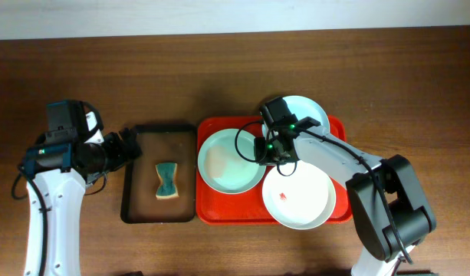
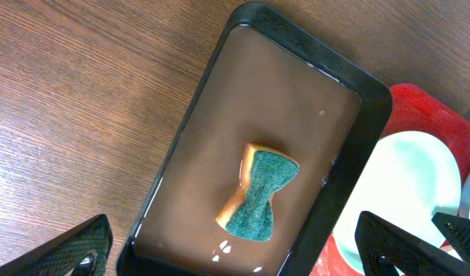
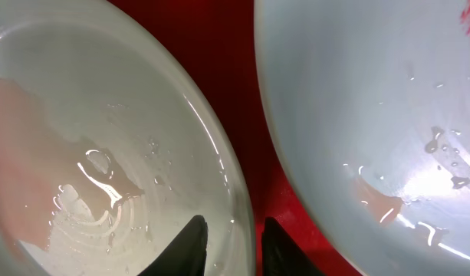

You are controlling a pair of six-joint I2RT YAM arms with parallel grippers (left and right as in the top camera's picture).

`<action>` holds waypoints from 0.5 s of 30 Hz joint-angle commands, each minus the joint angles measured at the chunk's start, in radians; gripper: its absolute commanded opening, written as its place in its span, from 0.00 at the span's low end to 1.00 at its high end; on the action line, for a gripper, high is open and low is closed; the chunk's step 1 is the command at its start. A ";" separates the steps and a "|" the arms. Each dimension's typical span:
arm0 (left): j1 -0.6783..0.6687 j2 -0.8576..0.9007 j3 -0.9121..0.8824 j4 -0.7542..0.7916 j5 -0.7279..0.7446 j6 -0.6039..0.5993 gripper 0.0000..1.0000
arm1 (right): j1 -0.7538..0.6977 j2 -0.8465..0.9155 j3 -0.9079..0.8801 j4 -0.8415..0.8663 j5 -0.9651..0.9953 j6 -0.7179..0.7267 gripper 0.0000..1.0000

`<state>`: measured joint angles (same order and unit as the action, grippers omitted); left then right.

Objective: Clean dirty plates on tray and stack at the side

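Observation:
Three pale plates sit on the red tray (image 1: 211, 211). The left plate (image 1: 223, 165) is wet with a pinkish film. The front right plate (image 1: 304, 203) carries a small red smear, and the back plate (image 1: 310, 113) lies partly under the right arm. My right gripper (image 1: 267, 149) is at the left plate's right rim. In the right wrist view the gripper (image 3: 235, 249) straddles that rim with its jaws slightly apart, one finger inside the plate (image 3: 104, 153) and one over the tray (image 3: 242, 77). My left gripper (image 1: 131, 146) is wide open and empty.
A black tray (image 1: 127, 192) holding brownish water lies left of the red tray. A green and yellow sponge (image 2: 258, 192) rests in it, just ahead of the open left gripper (image 2: 238, 253). Bare wooden table surrounds both trays.

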<state>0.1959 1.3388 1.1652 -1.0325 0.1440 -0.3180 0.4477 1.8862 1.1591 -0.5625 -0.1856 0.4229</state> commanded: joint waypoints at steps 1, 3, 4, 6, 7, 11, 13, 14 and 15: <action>0.003 -0.008 0.008 -0.001 0.017 0.004 0.99 | 0.004 0.007 -0.008 0.003 -0.006 0.005 0.25; 0.003 -0.008 0.008 -0.001 0.017 0.004 0.99 | 0.004 0.007 -0.027 0.029 -0.006 0.005 0.25; 0.003 -0.008 0.008 -0.001 0.017 0.004 0.99 | 0.004 0.007 -0.039 0.048 -0.006 0.005 0.25; 0.003 -0.008 0.008 -0.001 0.017 0.004 0.99 | 0.004 0.007 -0.039 0.047 -0.006 0.005 0.14; 0.003 -0.008 0.008 -0.001 0.017 0.004 0.99 | 0.004 0.007 -0.039 0.046 -0.006 0.005 0.04; 0.003 -0.008 0.008 -0.001 0.017 0.004 0.99 | 0.002 -0.029 0.026 -0.019 -0.084 0.005 0.04; 0.003 -0.008 0.008 -0.001 0.017 0.004 0.99 | 0.002 -0.070 0.096 -0.127 -0.084 0.005 0.04; 0.003 -0.008 0.008 -0.001 0.017 0.004 0.99 | 0.002 -0.084 0.120 -0.161 -0.084 0.005 0.04; 0.003 -0.008 0.008 -0.001 0.017 0.004 0.99 | 0.002 -0.094 0.151 -0.200 -0.084 0.005 0.04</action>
<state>0.1959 1.3388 1.1652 -1.0325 0.1474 -0.3180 0.4450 1.8435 1.2415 -0.7303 -0.2314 0.4255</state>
